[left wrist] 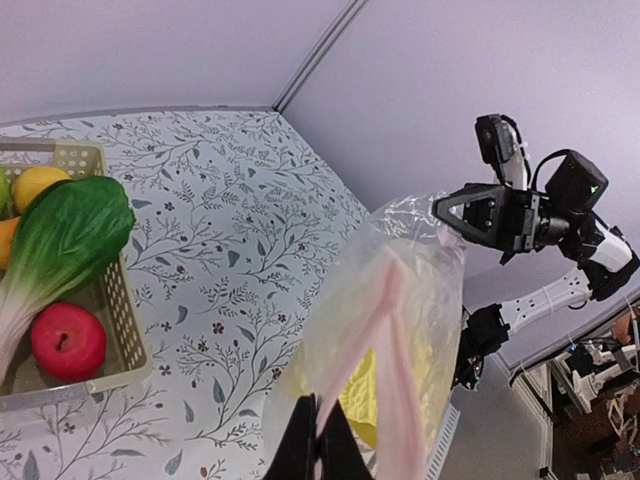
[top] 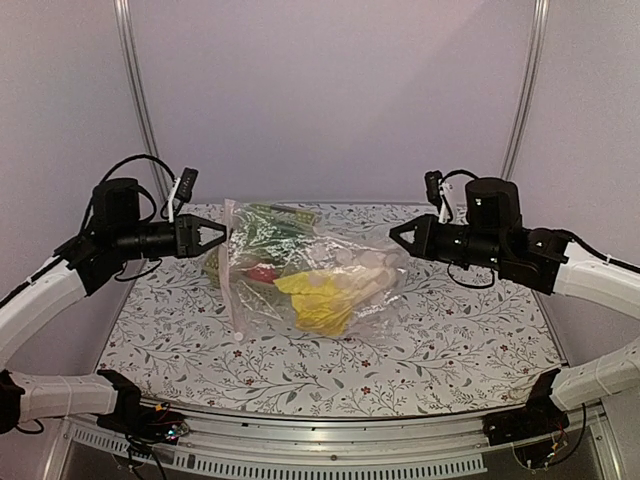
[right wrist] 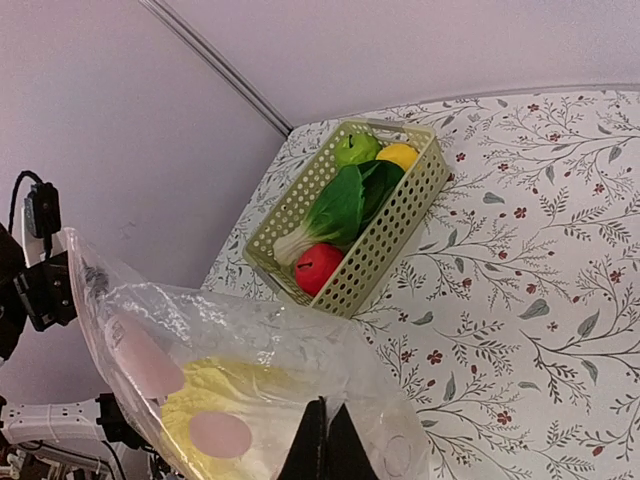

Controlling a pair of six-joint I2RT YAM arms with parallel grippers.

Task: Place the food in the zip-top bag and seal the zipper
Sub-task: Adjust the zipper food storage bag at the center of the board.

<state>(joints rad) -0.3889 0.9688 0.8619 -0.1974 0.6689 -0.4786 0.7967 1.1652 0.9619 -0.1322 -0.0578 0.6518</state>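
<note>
The clear zip-top bag (top: 335, 265) hangs stretched between my two grippers above the table. The yellow-white cabbage (top: 322, 296) lies inside it and also shows in the left wrist view (left wrist: 396, 372) and the right wrist view (right wrist: 225, 392). My left gripper (top: 218, 238) is shut on the mouth edge by the zipper strip (top: 233, 275), which looks pink in the left wrist view (left wrist: 386, 300). My right gripper (top: 396, 238) is shut on the bag's opposite end (right wrist: 400, 440). The red fruit (right wrist: 318, 267), dark green vegetable (right wrist: 342, 203), green apple (right wrist: 356, 148) and yellow fruit (right wrist: 399, 156) lie in the basket.
The pale green lattice basket (right wrist: 400, 225) stands at the table's back left, behind the bag (top: 285, 215), and shows in the left wrist view (left wrist: 118, 300). The floral table (top: 450, 340) lies below the bag. Metal frame posts stand at both back corners.
</note>
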